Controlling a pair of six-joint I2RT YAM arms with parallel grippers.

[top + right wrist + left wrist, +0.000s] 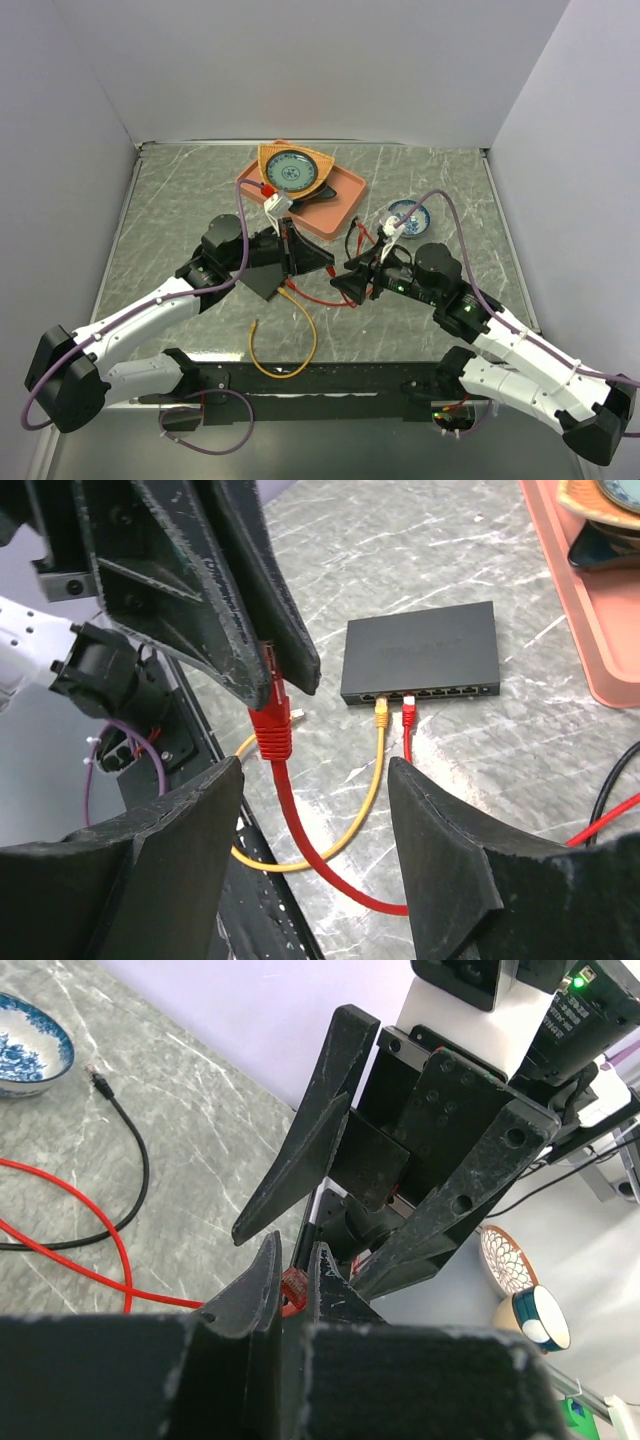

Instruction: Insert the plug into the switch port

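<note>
While the left claw (293, 1260) clenches a red plug (272, 718), right claw (315, 770) splayed, flat matte-black switch (420, 648) on veined tabletop (520, 765).

Bright, even overhead light, soft shadows, faint sheen on the table (180, 200), wrist-view foregrounds blurred.
</note>
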